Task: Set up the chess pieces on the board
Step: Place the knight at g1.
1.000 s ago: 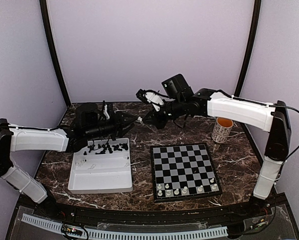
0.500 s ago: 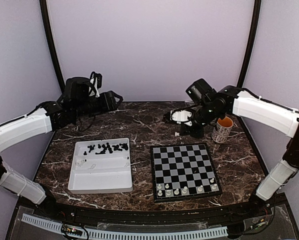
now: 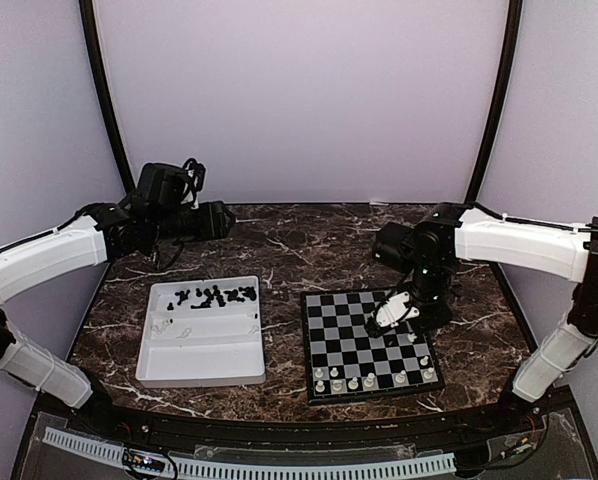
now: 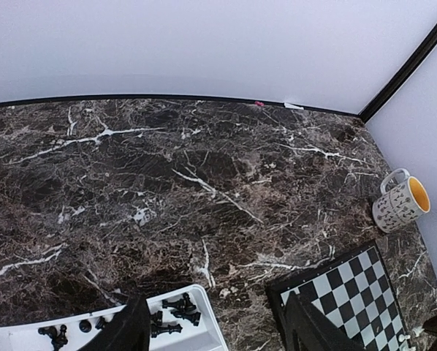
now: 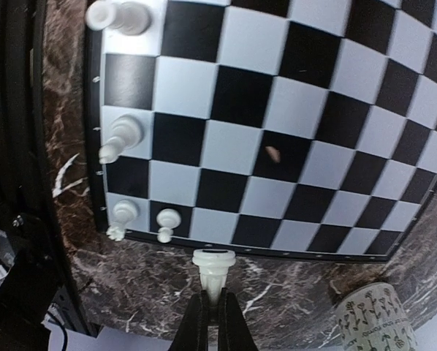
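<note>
The board (image 3: 351, 322) lies right of centre, with several white chess pieces (image 3: 371, 379) standing on its two near rows. My right gripper (image 3: 389, 318) hangs over the board's far right part, shut on a white chess piece (image 5: 214, 270) that sticks out beyond its fingertips (image 5: 204, 322). In the right wrist view that piece is over the board's edge (image 5: 277, 251), near two white pieces (image 5: 167, 219). Black chess pieces (image 3: 215, 296) lie in the tray. My left gripper (image 3: 222, 220) is raised at the back left, open and empty, its fingers (image 4: 127, 330) wide apart.
A white tray (image 3: 201, 376) sits left of the board, its corner (image 4: 213, 335) between my left fingers in that wrist view. A patterned mug (image 4: 399, 202) stands at the back right, behind the right arm. Purple walls close in the marble table.
The two grippers were together at the back centre. The left one opened and drew back to the back left. The right arm swung forward and down over the board with the white piece.
</note>
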### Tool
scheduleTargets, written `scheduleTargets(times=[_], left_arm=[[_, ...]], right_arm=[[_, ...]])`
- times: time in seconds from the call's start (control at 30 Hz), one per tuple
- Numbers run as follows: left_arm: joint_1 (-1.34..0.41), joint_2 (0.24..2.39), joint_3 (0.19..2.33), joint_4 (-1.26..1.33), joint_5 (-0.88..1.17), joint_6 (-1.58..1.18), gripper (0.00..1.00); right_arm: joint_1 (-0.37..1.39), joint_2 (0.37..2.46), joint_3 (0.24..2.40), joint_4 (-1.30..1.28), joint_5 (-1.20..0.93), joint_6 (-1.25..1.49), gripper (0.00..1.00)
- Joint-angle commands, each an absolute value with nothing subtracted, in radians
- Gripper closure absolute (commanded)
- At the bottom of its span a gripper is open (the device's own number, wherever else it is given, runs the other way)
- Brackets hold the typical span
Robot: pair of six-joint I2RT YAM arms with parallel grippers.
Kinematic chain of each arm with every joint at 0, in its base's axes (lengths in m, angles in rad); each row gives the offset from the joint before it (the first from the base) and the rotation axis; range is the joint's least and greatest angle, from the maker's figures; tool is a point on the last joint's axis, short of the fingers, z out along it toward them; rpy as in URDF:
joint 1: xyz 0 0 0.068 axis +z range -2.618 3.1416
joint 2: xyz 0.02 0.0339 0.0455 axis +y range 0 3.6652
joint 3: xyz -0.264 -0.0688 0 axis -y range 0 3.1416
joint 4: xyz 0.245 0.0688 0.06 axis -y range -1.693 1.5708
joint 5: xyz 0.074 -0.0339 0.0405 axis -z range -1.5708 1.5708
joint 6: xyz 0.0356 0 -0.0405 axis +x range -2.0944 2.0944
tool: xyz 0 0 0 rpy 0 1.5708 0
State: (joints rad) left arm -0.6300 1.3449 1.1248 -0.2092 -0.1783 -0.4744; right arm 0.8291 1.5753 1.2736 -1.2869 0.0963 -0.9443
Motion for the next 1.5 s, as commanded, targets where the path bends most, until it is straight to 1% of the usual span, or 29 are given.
scheduleTargets(times=[0.0,0.27,0.73,1.47], left_arm=[[-0.619,1.344,1.120,-0.248,-0.182,-0.465,0.34],[-0.612,1.315,1.097,-0.248,-0.212,-0.486,0.34],[-0.604,1.286,1.072,-0.264,-0.206,-0.503,0.34],[-0.600,1.278,1.050,-0.262,-0.177,-0.522,0.35]], right_arm=[[0.870,1.583,1.237,-1.414,0.109,-0.916,1.00],[0.913,1.614,1.193,-1.414,0.071,-0.877,1.00],[0.965,1.703,1.186,-1.397,0.033,-0.830,1.00],[0.979,1.761,1.172,-1.364,0.046,-0.790,0.99]])
